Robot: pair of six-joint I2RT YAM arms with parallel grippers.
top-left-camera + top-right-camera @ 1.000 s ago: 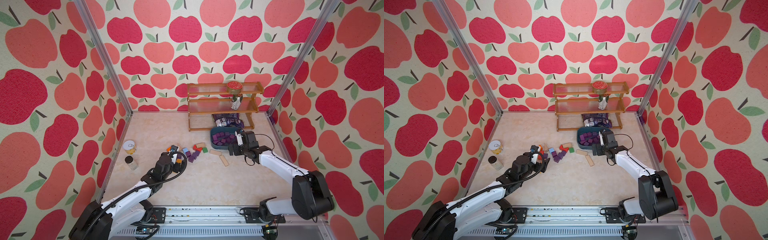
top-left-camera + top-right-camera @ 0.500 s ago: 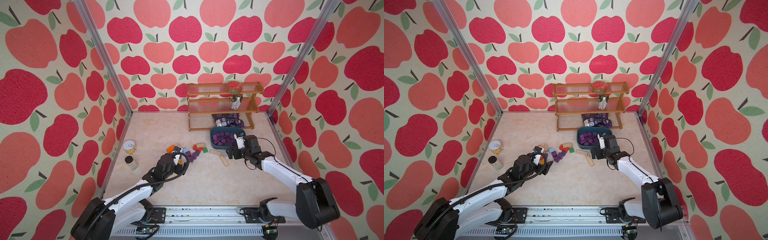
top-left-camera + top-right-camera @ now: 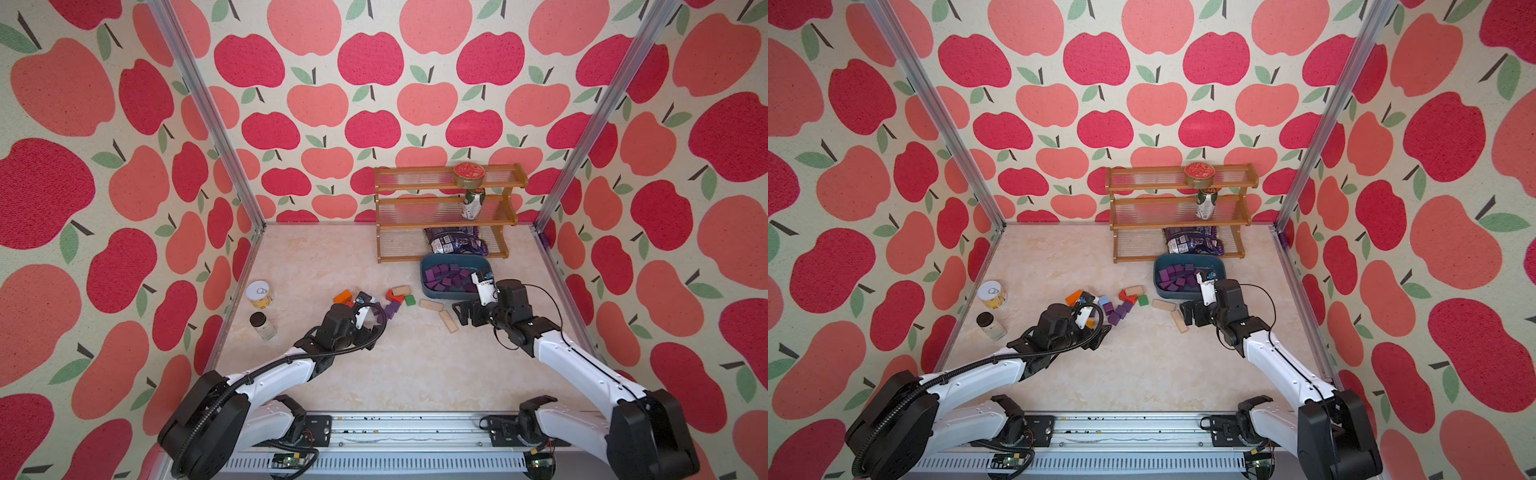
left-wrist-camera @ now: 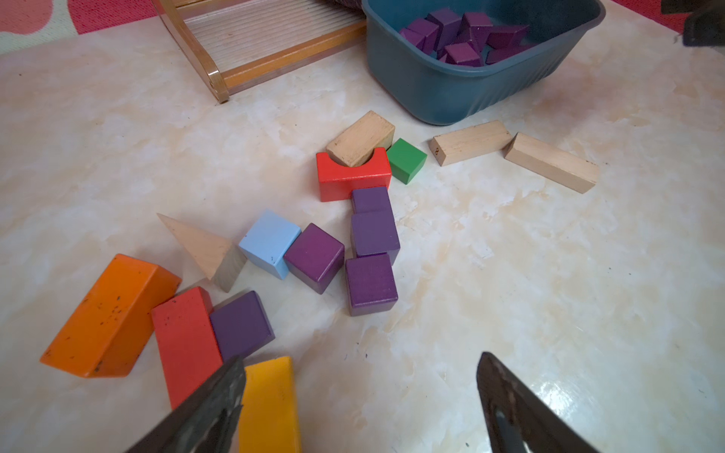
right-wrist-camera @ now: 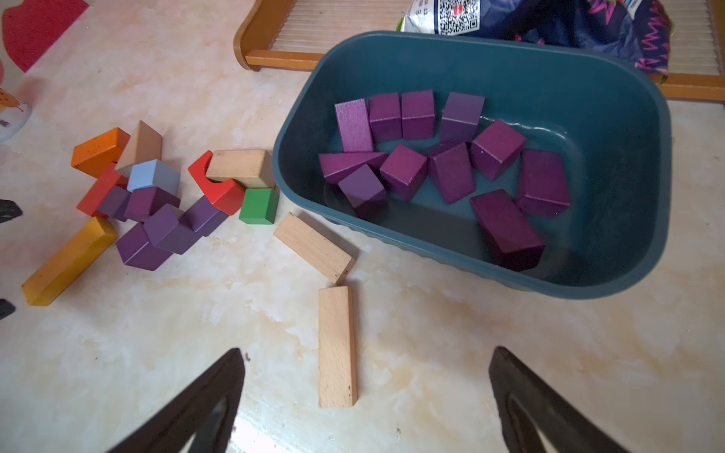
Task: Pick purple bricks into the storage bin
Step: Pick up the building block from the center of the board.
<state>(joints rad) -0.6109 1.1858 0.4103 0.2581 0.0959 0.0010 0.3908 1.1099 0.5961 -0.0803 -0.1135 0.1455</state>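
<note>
left gripper (image 4: 359, 361): jaws apart, nothing between them, low over bare bench (image 4: 510, 274) at the near edge of the loose pile.
right gripper (image 5: 365, 352): jaws apart, empty, over the bench by a tan plank (image 5: 337, 345), near the storage bin (image 5: 627, 251).
step: I judge I'm lining up the left gripper for a pick.
nearest purple brick (image 4: 241, 325): touching the red block (image 4: 184, 341), with the yellow block (image 4: 268, 400) just in front. It's crowded, so I'd skip it first.
better target: the purple cube (image 4: 370, 282) has open bench on its near side and only a purple neighbour behind. I'd square the jaws to its free faces and come straight down.
purple bricks: five loose on the bench, about a dozen (image 5: 451, 168) in the bin.
room: open bench from pile to bin. Two tan planks lie by the bin's near wall, so I'd carry high.
edges: clear the bin rim before letting go. The shelf rack (image 5: 274, 59) stands just behind the bin.
</note>
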